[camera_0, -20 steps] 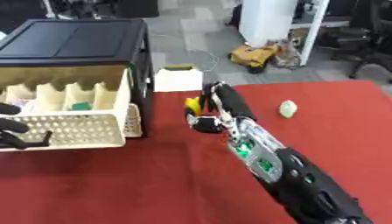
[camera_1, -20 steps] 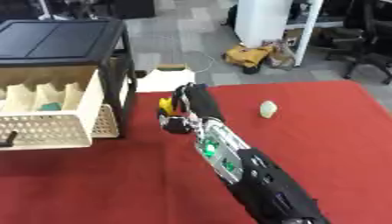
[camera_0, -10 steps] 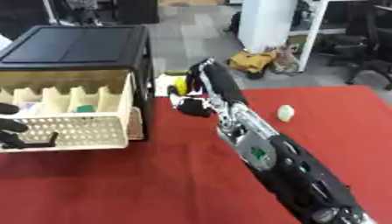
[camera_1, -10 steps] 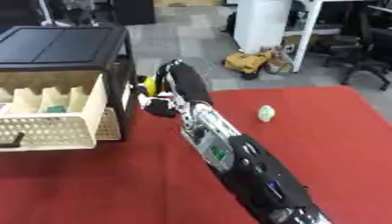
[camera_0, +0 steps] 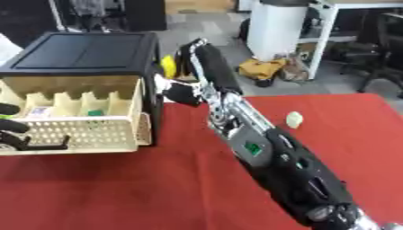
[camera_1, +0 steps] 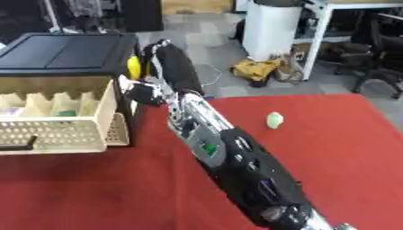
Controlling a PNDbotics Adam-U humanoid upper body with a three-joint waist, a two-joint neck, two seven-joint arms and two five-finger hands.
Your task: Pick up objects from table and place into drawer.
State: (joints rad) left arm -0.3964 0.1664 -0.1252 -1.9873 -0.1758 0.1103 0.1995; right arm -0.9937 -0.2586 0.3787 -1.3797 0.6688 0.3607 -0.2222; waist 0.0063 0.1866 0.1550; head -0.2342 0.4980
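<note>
A: Grey office floor behind, red cloth tabletop [camera_0: 118, 188] in front. What does the right hand [camera_0: 195, 63] have?

B: Its fingers are curled round a yellow object [camera_0: 167, 66], raised at the cabinet's [camera_0: 91, 51] right wall, three o'clock of the open cream drawer [camera_0: 75, 121].

A: The risk?

B: Released there, it lands outside the drawer wall. The left hand [camera_0: 11, 130] curls on the drawer handle [camera_0: 43, 145] at nine o'clock. A pale green object [camera_0: 293, 119] waits at three o'clock.

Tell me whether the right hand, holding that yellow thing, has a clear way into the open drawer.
Probably yes. The right hand, curled on a yellow object, is raised beside the black cabinet. The drawer is pulled out with its top open; the hand still has to clear the cabinet's corner.
</note>
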